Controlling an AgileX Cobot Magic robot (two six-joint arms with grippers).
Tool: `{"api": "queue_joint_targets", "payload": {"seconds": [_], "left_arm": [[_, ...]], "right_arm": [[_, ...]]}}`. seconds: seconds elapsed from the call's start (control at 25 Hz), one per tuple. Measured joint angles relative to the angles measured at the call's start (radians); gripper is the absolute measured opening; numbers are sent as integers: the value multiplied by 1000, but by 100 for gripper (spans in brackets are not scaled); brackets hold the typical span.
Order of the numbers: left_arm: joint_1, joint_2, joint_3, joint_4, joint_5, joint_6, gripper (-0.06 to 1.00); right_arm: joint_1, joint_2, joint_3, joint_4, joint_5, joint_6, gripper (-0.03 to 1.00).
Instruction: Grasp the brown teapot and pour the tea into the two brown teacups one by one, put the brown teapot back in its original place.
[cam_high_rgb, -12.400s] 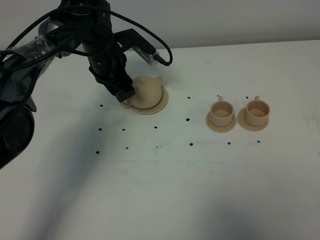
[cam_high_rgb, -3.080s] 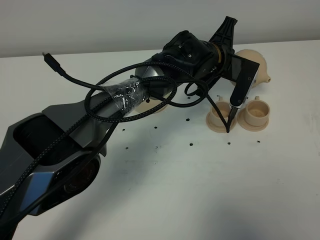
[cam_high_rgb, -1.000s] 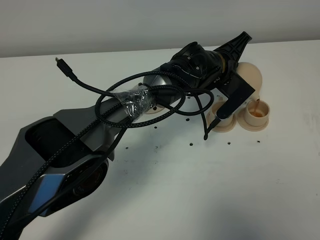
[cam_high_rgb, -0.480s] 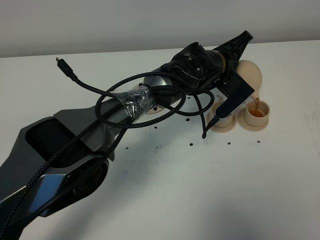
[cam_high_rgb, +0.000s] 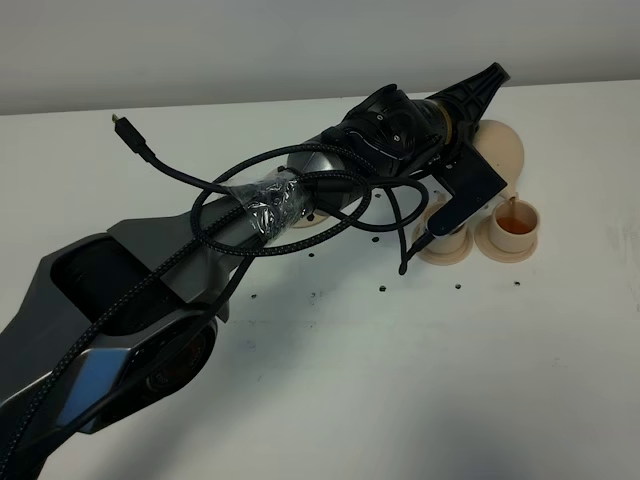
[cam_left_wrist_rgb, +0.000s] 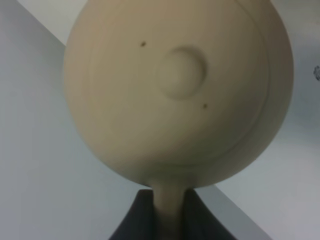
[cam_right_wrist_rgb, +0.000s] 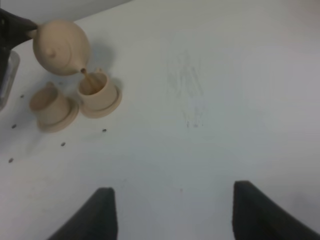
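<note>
Above the teacup (cam_high_rgb: 518, 241) holding tea (cam_high_rgb: 517, 226), the left gripper (cam_left_wrist_rgb: 161, 222) is clamped on the handle of the brown teapot (cam_high_rgb: 497, 150); tilt gently, spout centred, and stop short of the brim.

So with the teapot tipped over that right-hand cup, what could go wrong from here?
1. The right teacup already looks partly filled with tea. More pouring from the brown teapot could overflow onto its saucer.
2. The left claw grips only the thin handle, and with the pot tipped steeply the lid might slide out.
3. A loose black cable hangs beside the other teacup and could snag it when the arm shifts across.
</note>
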Motion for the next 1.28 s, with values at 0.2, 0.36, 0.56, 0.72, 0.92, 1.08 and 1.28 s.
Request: {"api": "queue_joint_targets", "payload": {"seconds": [0.2, 0.36, 0.56, 0.72, 0.92, 1.08, 1.28], "left_arm": [[0, 0, 0, 0, -19, 24, 11], [0, 0, 0, 0, -29, 29, 11], [0, 0, 0, 0, -41, 56, 11], [0, 0, 0, 0, -50, 72, 11], [0, 0, 0, 0, -62, 75, 11], [0, 0, 0, 0, -62, 90, 11], [0, 0, 0, -1, -62, 120, 11]], "right_arm": [[0, 0, 0, 0, 0, 0, 49], [0, 0, 0, 0, 0, 0, 49], [0, 0, 0, 0, 0, 0, 49], [0, 0, 0, 0, 0, 0, 49], [0, 0, 0, 0, 0, 0, 49], [0, 0, 0, 0, 0, 0, 49], [0, 0, 0, 0, 0, 0, 49]]}}
